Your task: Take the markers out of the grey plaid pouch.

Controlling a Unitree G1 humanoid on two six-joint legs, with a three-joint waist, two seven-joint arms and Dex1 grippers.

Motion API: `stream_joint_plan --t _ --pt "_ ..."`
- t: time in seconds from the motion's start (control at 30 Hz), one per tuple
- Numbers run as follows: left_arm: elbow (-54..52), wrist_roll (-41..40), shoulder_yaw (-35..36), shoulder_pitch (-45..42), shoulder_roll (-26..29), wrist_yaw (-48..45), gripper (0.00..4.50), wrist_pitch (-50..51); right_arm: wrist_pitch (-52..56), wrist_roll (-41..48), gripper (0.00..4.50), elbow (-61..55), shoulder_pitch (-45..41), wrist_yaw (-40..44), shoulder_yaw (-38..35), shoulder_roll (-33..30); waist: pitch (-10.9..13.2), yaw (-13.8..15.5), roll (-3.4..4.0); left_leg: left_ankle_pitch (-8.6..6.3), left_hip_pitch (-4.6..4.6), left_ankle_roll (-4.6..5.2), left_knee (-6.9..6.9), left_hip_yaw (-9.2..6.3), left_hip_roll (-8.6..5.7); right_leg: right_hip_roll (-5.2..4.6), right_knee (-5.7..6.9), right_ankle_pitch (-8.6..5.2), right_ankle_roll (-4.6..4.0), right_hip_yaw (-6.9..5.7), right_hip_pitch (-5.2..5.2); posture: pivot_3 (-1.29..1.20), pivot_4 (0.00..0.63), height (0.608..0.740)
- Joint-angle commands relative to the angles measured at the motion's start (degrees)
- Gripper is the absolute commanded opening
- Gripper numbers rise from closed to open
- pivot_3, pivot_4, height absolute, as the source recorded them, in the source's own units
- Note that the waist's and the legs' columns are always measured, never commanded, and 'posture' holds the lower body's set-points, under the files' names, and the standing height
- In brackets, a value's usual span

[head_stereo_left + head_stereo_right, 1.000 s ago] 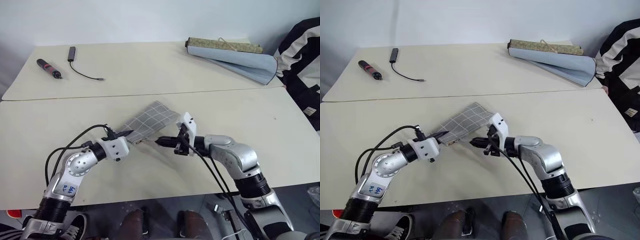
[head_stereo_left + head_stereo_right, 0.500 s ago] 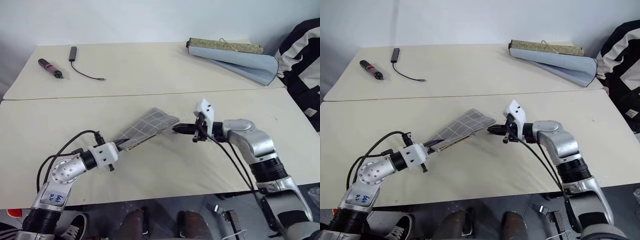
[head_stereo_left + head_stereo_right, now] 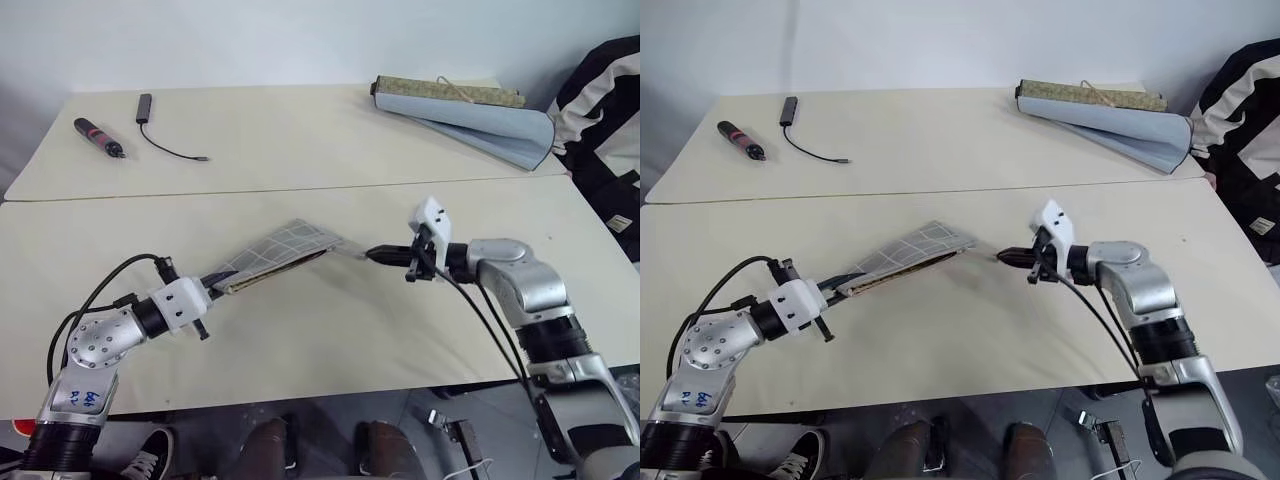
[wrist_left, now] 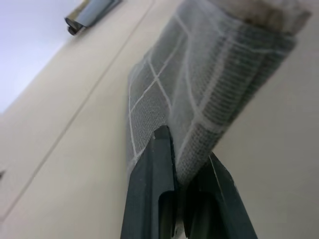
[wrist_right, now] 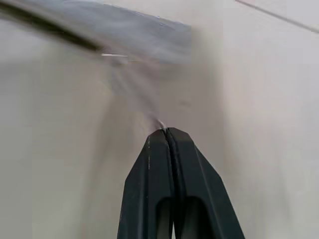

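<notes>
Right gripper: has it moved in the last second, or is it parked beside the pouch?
Yes. The right gripper has moved to the robot's right, toward the rolled mat, with its jaws shut on a thin cord from the pouch.

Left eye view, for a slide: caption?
Left hand and right hand stretch the grey pouch between them above the table.

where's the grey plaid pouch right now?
In the left eye view the grey plaid pouch is over the middle of the near table, stretched between the grippers: left gripper clamps one end, right gripper pinches something thin at the other.
</notes>
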Motion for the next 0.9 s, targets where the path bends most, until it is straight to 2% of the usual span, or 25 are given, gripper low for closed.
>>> stream_joint_plan --t 0.03,0.27,0.57,0.67,0.73,0.83,0.9 --pt "-2.3 -0.3 -0.2 -0.7 -0.8 0.4 0.00 0.3 2.8 2.2 0.03 -6.6 1.0 -1.3 0.4 2.2 0.0 0.0 0.00 0.00 -0.01 0.00 0.00 0.00 0.00 0.01 0.00 0.00 0.00 -0.01 0.00 0.00 0.150 0.740" --pt "-1.5 -2.0 1.2 0.7 0.4 -1.6 0.00 0.4 -3.7 -4.3 0.03 2.2 -1.5 -2.7 -1.3 -1.5 0.0 0.2 0.00 -0.17 -0.01 -0.23 0.06 0.05 -0.04 0.06 0.00 0.00 0.00 -0.01 0.00 0.00 0.150 0.740" --pt "-1.3 -5.6 2.5 2.6 1.7 -6.6 0.00 0.3 -14.7 -11.4 0.03 16.4 -5.5 -1.1 -2.3 -7.5 0.0 0.0 0.00 -0.03 0.00 0.01 0.05 0.13 0.00 0.09 -0.01 0.00 0.00 0.01 -0.02 0.00 0.150 0.740" --pt "-1.1 -5.9 2.5 2.3 1.5 -7.2 0.00 0.5 -16.9 -12.9 0.03 17.9 -5.6 -0.9 -1.8 -7.5 0.0 -0.1 0.00 -0.02 0.00 0.04 0.06 0.17 -0.01 0.09 -0.01 0.00 0.00 0.02 -0.02 0.00 0.150 0.740" --pt "-2.0 -6.9 2.3 1.7 0.9 -7.1 0.00 2.3 -14.2 -11.2 0.03 15.7 -4.7 0.5 -1.9 -6.8 0.0 -0.1 0.00 -0.02 0.01 0.04 0.06 0.16 -0.01 0.08 0.00 0.00 0.00 0.03 -0.02 0.00 0.150 0.740" --pt "-2.5 -8.3 2.5 0.9 0.2 -6.9 0.00 4.7 -11.4 -8.1 0.63 12.8 -4.5 1.5 -3.4 -5.3 0.0 0.0 0.00 -0.02 0.01 0.04 0.07 0.13 0.00 0.06 0.00 0.00 0.00 0.02 0.00 0.00 0.150 0.740" --pt "-3.1 -9.4 2.4 0.7 0.0 -7.0 0.00 6.7 -9.4 -5.3 1.25 11.7 -5.7 0.4 -6.1 -4.1 0.0 0.0 0.00 -0.02 0.00 0.04 0.07 0.13 0.00 0.04 0.00 0.00 0.00 0.03 0.00 0.00 0.150 0.740"
